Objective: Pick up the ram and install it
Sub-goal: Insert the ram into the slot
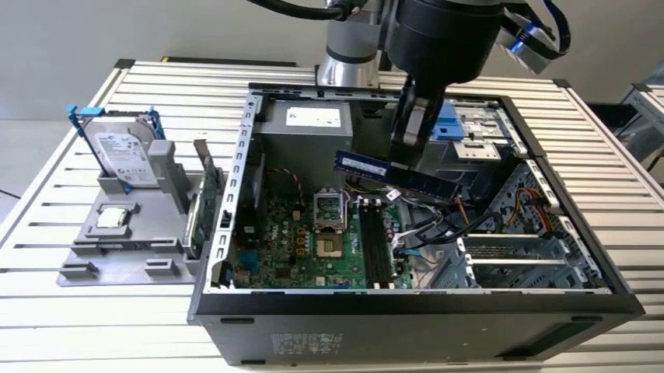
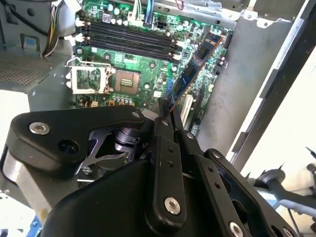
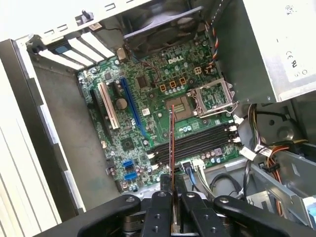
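Note:
The ram is a narrow stick with dark chips, held level in the air above the open computer case. My gripper is shut on its upper edge, coming down from above. In the second wrist view the ram sticks out from my gripper over the green motherboard. In the first wrist view the ram is edge-on, rising from my gripper across the black memory slots. Those slots lie below the stick and apart from it.
A power supply fills the case's far corner, and cables lie toward the exterior view's right. Outside the case, on the exterior view's left, a grey holder carries a hard drive with blue rails and a green expansion card.

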`<action>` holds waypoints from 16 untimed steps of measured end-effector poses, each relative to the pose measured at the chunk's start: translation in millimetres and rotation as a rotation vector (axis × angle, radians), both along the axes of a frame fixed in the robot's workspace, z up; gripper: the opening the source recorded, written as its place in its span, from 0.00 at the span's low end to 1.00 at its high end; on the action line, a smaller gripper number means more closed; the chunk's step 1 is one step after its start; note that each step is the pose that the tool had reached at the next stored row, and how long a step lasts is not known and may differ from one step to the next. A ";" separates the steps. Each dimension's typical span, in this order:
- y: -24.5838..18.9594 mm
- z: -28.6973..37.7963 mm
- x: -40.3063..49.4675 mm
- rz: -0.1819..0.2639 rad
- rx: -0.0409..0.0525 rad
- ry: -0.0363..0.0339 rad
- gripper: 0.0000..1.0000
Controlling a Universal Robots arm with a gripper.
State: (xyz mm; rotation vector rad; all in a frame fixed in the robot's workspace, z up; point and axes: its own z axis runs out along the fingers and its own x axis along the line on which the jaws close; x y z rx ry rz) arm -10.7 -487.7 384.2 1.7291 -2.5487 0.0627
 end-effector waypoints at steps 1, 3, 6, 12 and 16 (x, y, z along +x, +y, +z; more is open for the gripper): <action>0.0 0.0 0.0 -0.007 0.0000 0.0000 0.00; 0.0 0.0 0.0 -0.023 0.0000 0.0000 0.00; 0.0 0.0 0.0 -0.045 0.0000 0.0000 0.00; 0.0 0.0 0.0 -0.092 0.0000 0.0000 0.00; 0.0 0.0 0.0 -0.123 0.0000 0.0000 0.00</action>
